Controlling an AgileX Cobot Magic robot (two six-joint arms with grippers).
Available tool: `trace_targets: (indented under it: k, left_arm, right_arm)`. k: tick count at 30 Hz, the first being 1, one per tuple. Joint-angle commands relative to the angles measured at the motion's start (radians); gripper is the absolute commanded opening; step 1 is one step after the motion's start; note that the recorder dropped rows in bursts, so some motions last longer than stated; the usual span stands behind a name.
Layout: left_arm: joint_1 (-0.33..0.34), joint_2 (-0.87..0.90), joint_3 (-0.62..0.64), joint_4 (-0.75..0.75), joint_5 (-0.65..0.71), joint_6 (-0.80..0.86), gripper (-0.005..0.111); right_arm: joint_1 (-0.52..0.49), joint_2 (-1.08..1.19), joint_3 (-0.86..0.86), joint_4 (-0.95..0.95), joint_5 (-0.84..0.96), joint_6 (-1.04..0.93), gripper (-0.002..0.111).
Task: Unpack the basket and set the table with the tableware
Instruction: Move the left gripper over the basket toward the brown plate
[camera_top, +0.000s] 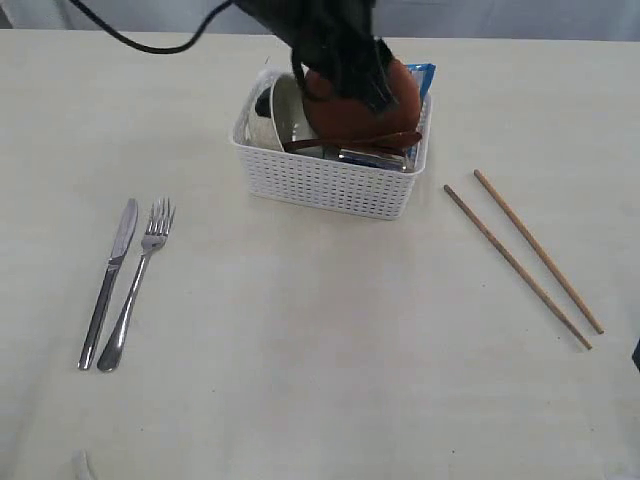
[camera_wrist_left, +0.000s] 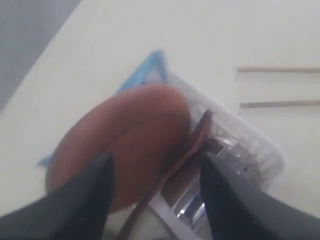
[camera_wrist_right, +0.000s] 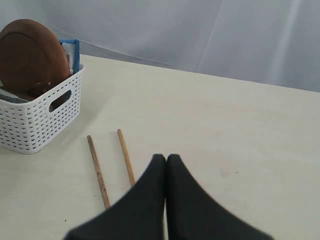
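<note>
The white basket (camera_top: 330, 185) stands at the back middle of the table (camera_top: 320, 380). Inside it a reddish-brown plate (camera_top: 365, 110) stands on edge, with a cream bowl (camera_top: 280, 115) and a wooden spoon handle (camera_top: 350, 143) beside it. My left gripper (camera_wrist_left: 156, 159) hangs open over the basket. Its fingers straddle the plate (camera_wrist_left: 125, 140) and the spoon handle (camera_wrist_left: 195, 145); something of shiny steel (camera_wrist_left: 227, 155) lies below. A knife (camera_top: 110, 280) and fork (camera_top: 140, 275) lie at the left, two chopsticks (camera_top: 515, 265) at the right. My right gripper (camera_wrist_right: 166, 157) is shut and empty near the chopsticks (camera_wrist_right: 97, 170).
A blue snack bag (camera_top: 422, 75) stands behind the plate at the basket's far right corner. The left arm's dark body and cable (camera_top: 320, 30) hang over the basket. A grey backdrop (camera_wrist_right: 200, 30) closes off the far table edge.
</note>
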Motion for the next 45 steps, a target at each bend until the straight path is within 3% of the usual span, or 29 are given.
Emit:
trace_targets:
  k: [1,13,27,31,37,45]
  left_arm:
    - [-0.070,0.052,-0.006,-0.015,-0.078,0.183,0.050]
    - [-0.068,0.180,-0.006,0.040,-0.171,0.124,0.050]
    - [-0.061,0.259,-0.006,0.078,-0.155,0.122,0.050]
    - [-0.061,0.270,-0.006,0.074,-0.121,0.122,0.040]
    - [-0.061,0.271,-0.006,0.074,-0.083,0.122,0.001]
    - [-0.061,0.255,-0.006,0.078,-0.060,0.126,0.000]
  right_arm:
    - [-0.008,-0.006,0.003,-0.006,-0.003,-0.001,-0.001]
    - [-0.008,-0.006,0.003,-0.006,-0.003,-0.001,-0.001]
    - [-0.008,-0.006,0.003,-0.006,-0.003,-0.001,-0.001]
    - [-0.008,-0.006,0.003,-0.006,-0.003,-0.001,-0.001]
    - [-0.008,-0.006,0.003,-0.006,-0.003,-0.001,-0.001]
    - [-0.008,-0.006,0.003,-0.006,-0.003,-0.001,-0.001]
